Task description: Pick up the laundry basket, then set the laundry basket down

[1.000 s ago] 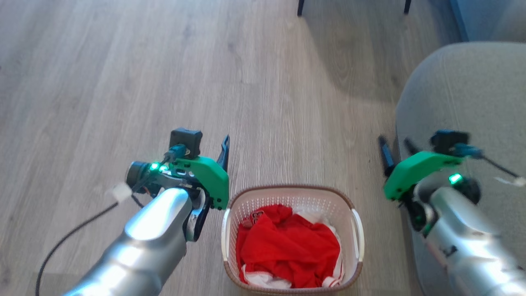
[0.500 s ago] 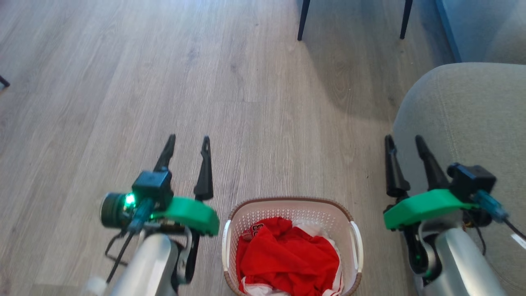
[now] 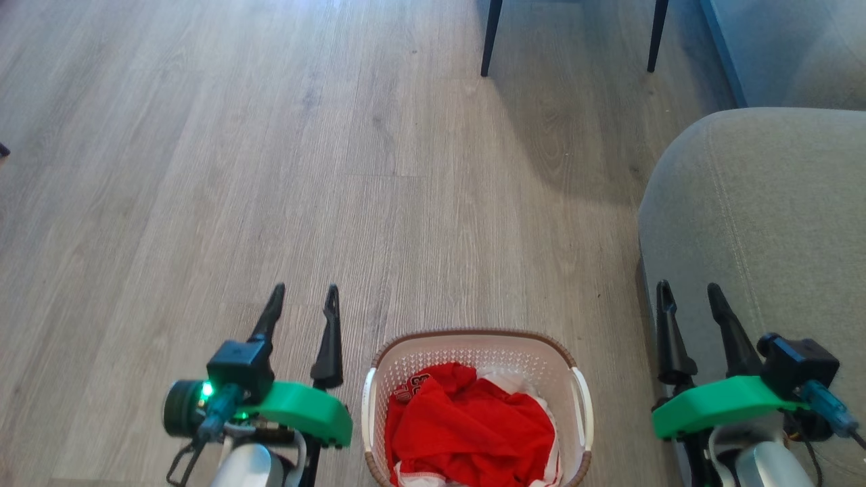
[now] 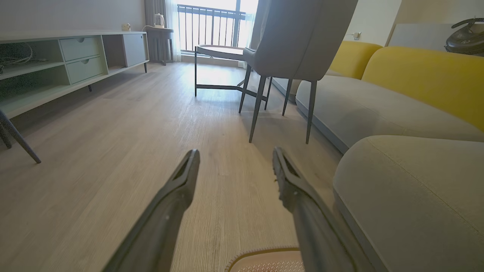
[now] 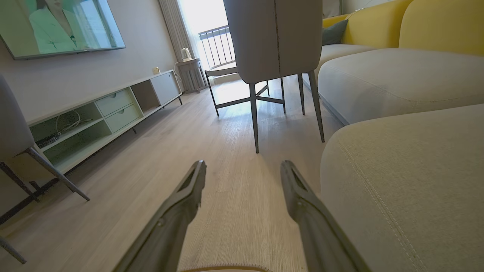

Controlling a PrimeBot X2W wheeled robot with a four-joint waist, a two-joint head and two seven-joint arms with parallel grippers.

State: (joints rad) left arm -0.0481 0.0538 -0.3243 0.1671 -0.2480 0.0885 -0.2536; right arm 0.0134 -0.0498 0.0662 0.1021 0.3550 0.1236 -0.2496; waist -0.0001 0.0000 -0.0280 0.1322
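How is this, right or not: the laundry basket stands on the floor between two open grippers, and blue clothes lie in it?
One point is wrong: the clothes are red and white, not blue; the head view shows it. The laundry basket does stand on the floor between the open left gripper and right gripper.

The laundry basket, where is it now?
Head view: the laundry basket stands on the floor at bottom centre, between the left claw and right claw.
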